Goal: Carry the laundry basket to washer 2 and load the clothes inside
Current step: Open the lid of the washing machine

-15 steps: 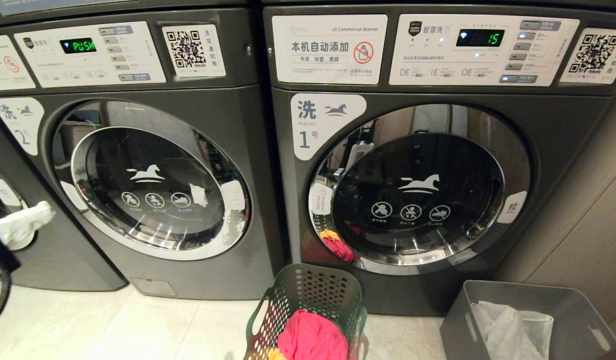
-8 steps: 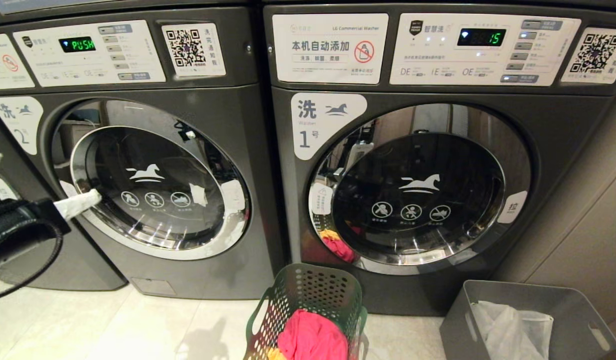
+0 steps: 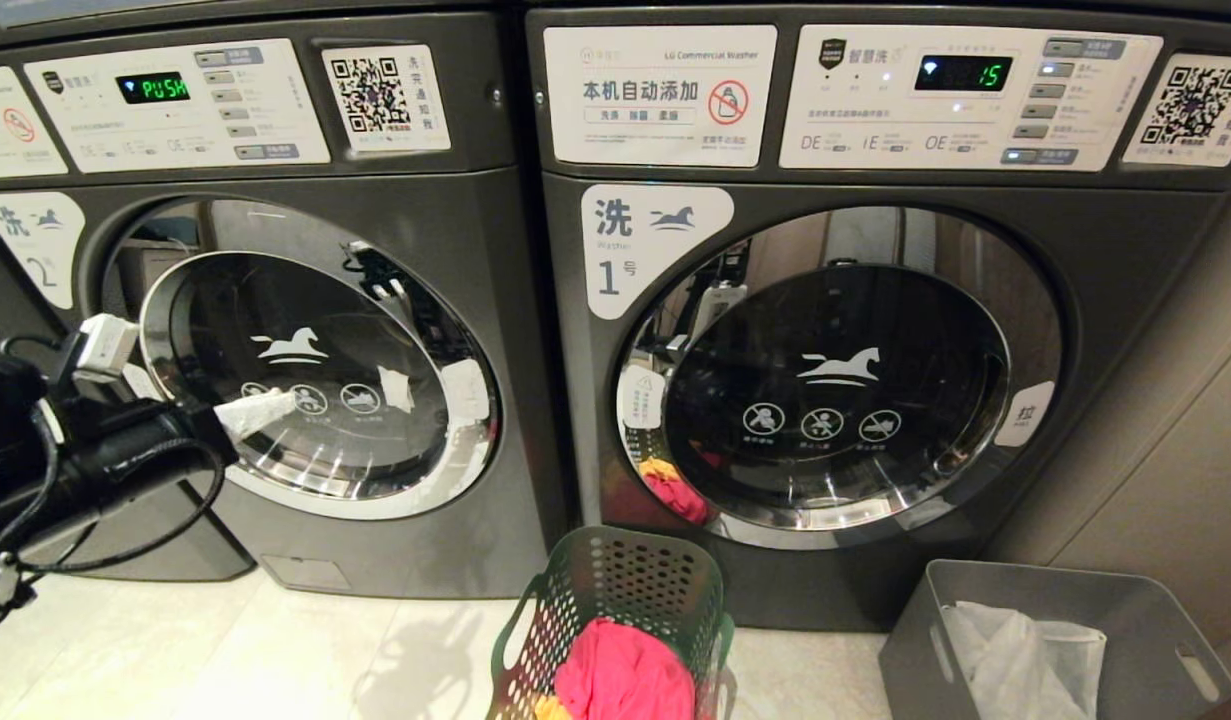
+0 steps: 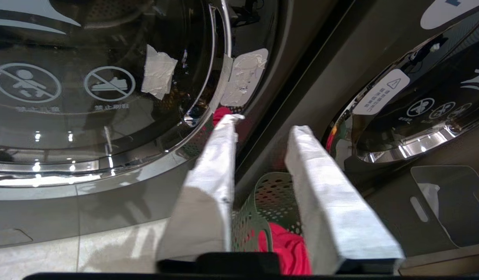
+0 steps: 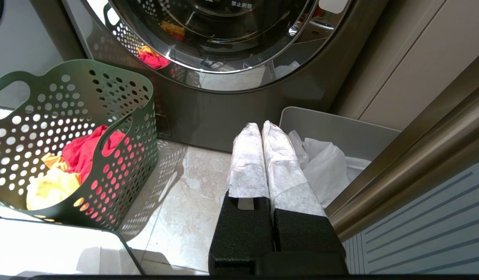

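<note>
Washer 2 (image 3: 315,370) stands at the left, its round door shut. My left gripper (image 3: 270,405) hangs in front of the lower left part of that door glass (image 4: 87,77). The gripper (image 4: 266,124) is open, nothing between its white-wrapped fingers. The green laundry basket (image 3: 615,590) stands on the floor before washer 1's left side. In it lie the clothes, a magenta-pink garment (image 3: 625,675) and a yellow one (image 5: 48,186). My right gripper (image 5: 258,126) is shut and empty, held well above the floor, pointing down toward the space between the basket (image 5: 68,116) and a grey bin.
Washer 1 (image 3: 835,400) at the right is also shut. The grey solid-sided bin (image 3: 975,590) with a white bag (image 3: 1015,660) stands by its lower right corner. A beige cabinet wall (image 3: 1175,480) closes the right side. Pale floor tiles (image 3: 305,650) lie before washer 2.
My left arm has swung in from the left edge, rightward across washer 2's door, and its fingers have parted. The basket, the doors and the right gripper have not moved.
</note>
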